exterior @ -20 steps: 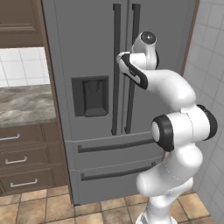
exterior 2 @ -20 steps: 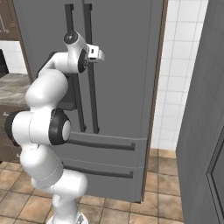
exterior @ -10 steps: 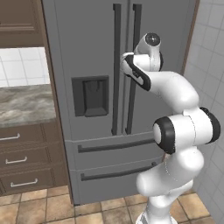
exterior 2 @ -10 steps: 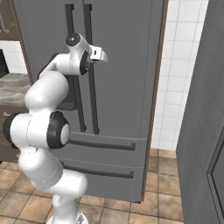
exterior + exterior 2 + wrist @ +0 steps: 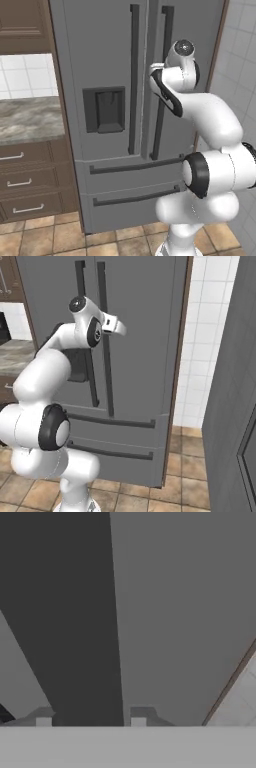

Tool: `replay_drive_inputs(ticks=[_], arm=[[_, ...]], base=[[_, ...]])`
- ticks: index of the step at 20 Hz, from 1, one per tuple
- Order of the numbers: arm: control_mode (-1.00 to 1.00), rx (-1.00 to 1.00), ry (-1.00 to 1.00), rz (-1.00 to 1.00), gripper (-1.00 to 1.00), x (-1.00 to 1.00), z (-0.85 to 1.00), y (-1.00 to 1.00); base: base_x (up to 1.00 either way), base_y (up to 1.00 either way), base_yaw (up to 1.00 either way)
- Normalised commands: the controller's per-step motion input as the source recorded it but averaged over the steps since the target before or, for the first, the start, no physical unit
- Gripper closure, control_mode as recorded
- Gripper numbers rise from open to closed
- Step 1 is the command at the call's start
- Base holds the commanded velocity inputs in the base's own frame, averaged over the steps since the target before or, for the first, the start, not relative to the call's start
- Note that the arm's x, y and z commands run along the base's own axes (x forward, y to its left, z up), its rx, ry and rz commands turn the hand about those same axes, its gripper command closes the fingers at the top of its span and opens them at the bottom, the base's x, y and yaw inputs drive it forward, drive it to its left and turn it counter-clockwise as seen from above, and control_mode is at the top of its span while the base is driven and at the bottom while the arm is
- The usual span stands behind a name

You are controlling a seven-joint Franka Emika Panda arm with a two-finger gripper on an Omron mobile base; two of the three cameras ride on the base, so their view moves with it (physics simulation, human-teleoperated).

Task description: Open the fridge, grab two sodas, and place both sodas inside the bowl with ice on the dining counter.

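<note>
While the left door of the fridge stands shut and the right one is only slightly open, nothing of its inside can be seen, and the same goes for its two lower drawers. Left of the fridge, a marbled counter sits above wooden drawers, all pushed in. On the fridge's left door lies the dark dispenser recess, with the left bar handle just beside it. Right of that runs the right door's bar handle, and the gripper is up against it: in the hand view the dark bar fills the space between the two fingertips, so the pincer is closed narrowly on this handle. Right of the fridge stands a white tiled wall.
</note>
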Motion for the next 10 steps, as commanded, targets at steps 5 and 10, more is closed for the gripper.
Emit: replay_drive_inputs(ticks=[5, 10], arm=[[-1.0, 0.04, 0.03, -0.22, 1.0, -0.77, 0.16, -0.95], [-1.0, 0.0, 0.07, -0.2, 1.0, -0.72, 0.21, -0.96]], base=[[0.0, 0.0, 0.0], [0.0, 0.0, 0.0]])
